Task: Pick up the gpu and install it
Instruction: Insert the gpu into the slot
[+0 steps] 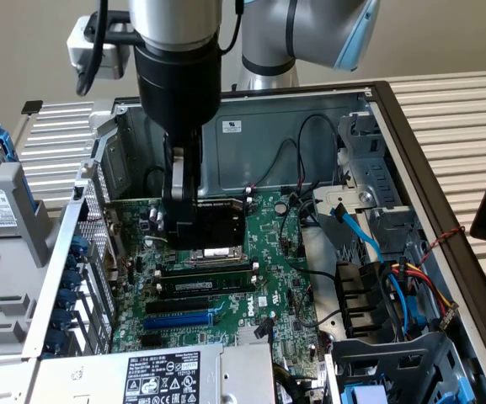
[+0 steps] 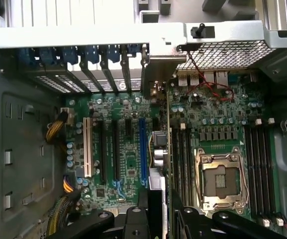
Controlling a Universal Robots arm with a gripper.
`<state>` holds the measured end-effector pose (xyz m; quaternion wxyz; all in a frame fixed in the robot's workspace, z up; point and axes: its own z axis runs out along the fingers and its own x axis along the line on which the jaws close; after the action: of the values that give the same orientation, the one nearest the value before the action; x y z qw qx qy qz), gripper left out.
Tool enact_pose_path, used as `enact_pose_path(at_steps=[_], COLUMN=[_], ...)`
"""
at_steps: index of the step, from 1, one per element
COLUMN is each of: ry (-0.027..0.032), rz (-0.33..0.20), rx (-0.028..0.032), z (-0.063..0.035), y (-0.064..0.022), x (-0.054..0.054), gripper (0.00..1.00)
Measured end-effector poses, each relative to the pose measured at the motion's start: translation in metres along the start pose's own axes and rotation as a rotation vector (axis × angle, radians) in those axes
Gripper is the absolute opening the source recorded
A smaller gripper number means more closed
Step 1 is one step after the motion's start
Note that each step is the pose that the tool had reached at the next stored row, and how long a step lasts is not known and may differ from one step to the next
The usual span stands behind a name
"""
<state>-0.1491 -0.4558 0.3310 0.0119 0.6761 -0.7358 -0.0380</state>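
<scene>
Desktop case (image 1: 276, 126): gripper (image 1: 184, 227) fingers clamp the gpu (image 1: 221, 220), exterior view's 12 o'clock of memory sticks (image 1: 205, 284). Seemingly installing; seating needs careful alignment

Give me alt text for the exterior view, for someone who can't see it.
A robot arm's black gripper reaches into an open computer case, gripping the gpu, a card with a black shroud, over the green motherboard. Coloured cables bundle at the exterior view's right.
</scene>
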Motion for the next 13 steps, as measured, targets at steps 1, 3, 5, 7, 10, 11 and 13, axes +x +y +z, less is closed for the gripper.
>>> enact_pose_path(at_steps=[1, 3, 5, 7, 10, 11, 13], ry=[0.0000, 0.0001, 0.0011, 0.0056, 0.0167, 0.0172, 0.0158], rz=[0.000, -0.001, -0.002, -0.004, -0.013, -0.019, -0.032], rx=[0.0000, -0.0001, -0.0001, 0.0003, 0.0008, 0.0007, 0.0003], z=[0.0018, 0.0054, 0.0086, 0.0108, 0.0131, 0.0139, 0.0156], y=[-0.0002, -0.0006, -0.0004, -0.0002, 0.0006, 0.0008, 0.0009], x=[0.001, 0.003, 0.004, 0.004, 0.004, 0.004, 0.004], gripper=[0.27, 0.27, 0.27, 0.27, 0.27, 0.27, 0.27])
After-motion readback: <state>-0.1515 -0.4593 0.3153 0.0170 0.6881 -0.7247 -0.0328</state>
